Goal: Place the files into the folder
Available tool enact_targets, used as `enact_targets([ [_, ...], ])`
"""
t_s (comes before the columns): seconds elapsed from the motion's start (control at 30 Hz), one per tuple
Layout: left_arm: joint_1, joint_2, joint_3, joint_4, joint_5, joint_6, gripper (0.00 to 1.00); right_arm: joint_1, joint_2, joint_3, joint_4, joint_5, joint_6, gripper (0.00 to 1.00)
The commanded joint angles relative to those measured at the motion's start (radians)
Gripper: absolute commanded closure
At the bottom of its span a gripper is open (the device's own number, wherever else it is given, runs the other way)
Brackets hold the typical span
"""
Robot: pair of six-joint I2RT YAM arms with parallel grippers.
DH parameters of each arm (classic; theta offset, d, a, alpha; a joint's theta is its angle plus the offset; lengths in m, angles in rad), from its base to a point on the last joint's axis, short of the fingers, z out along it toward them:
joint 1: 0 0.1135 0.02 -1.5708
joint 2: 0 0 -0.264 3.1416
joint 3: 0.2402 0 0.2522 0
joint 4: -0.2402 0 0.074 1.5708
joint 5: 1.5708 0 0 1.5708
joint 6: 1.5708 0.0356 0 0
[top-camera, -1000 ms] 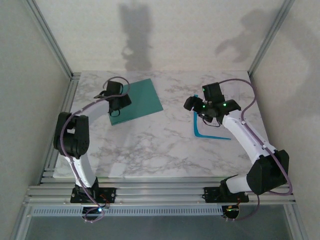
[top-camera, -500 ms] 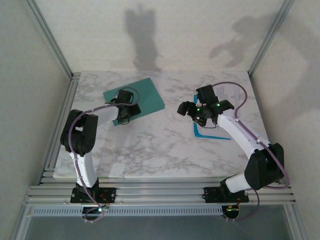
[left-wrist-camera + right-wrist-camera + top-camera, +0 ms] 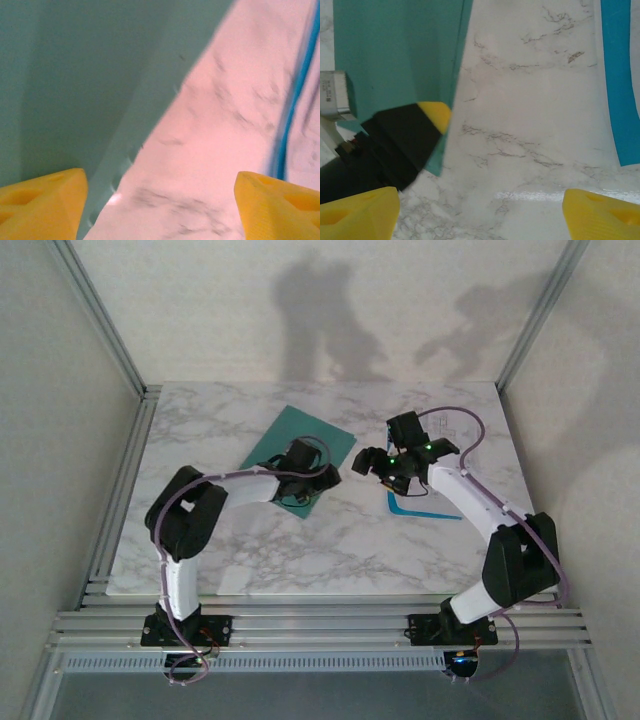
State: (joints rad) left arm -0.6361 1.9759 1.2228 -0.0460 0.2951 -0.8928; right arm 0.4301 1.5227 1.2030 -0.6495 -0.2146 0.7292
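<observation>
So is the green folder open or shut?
Shut, it seems: the folder lies flat on the table as one plain rectangle, no papers or inner clip showing.

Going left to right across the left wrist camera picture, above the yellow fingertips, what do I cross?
teal folder → marble table → blue-edged file

Top camera high at the near side, looking down over the whole worktop (image 3: 330, 540), left wrist camera very close above the folder (image 3: 65, 75) edge, right wrist camera slightly farther back, both wrist views sharing that edge, the marble beside it and the blue file (image 3: 620, 75)
</observation>
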Motion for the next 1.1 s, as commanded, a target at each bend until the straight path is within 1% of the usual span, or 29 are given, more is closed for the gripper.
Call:
enact_targets([
  [0.0,-0.030,0.016,0.082,-0.054,0.094,-0.045,0.21,0.004,0.013,-0.015,-0.023,-0.026,0.012,0.15],
  [0.07,-0.023,-0.012,0.112,-0.067,0.098,-0.045,0.21,0.005,0.020,-0.015,-0.027,-0.029,0.012,0.15],
  [0.13,0.002,-0.044,0.140,-0.106,0.088,-0.028,0.21,0.006,0.029,-0.011,-0.032,-0.030,0.013,0.15],
  [0.23,0.082,-0.093,0.155,-0.189,0.062,0.030,0.24,0.004,0.045,-0.007,-0.032,-0.041,0.014,0.16],
  [0.37,0.229,-0.084,0.227,-0.429,-0.055,0.225,0.33,0.005,0.072,0.003,-0.029,-0.064,0.018,0.17],
  [0.5,0.327,-0.038,0.292,-0.555,-0.207,0.436,0.33,0.006,0.087,0.011,-0.027,-0.074,0.017,0.18],
  [0.57,0.360,-0.005,0.316,-0.568,-0.243,0.516,0.32,0.006,0.094,0.017,-0.027,-0.078,0.019,0.18],
  [0.67,0.389,0.039,0.325,-0.555,-0.226,0.589,0.31,0.007,0.102,0.026,-0.028,-0.081,0.020,0.18],
  [0.8,0.404,0.078,0.317,-0.523,-0.191,0.635,0.33,0.009,0.105,0.026,-0.029,-0.081,0.019,0.18],
  [0.87,0.406,0.102,0.309,-0.516,-0.163,0.642,0.38,0.009,0.103,0.024,-0.032,-0.081,0.016,0.18],
  [0.93,0.407,0.112,0.290,-0.509,-0.159,0.644,0.43,0.009,0.102,0.021,-0.034,-0.077,0.016,0.18],
  [1.07,0.406,0.093,0.222,-0.481,-0.147,0.631,0.56,0.010,0.103,0.020,-0.037,-0.076,0.012,0.18],
])
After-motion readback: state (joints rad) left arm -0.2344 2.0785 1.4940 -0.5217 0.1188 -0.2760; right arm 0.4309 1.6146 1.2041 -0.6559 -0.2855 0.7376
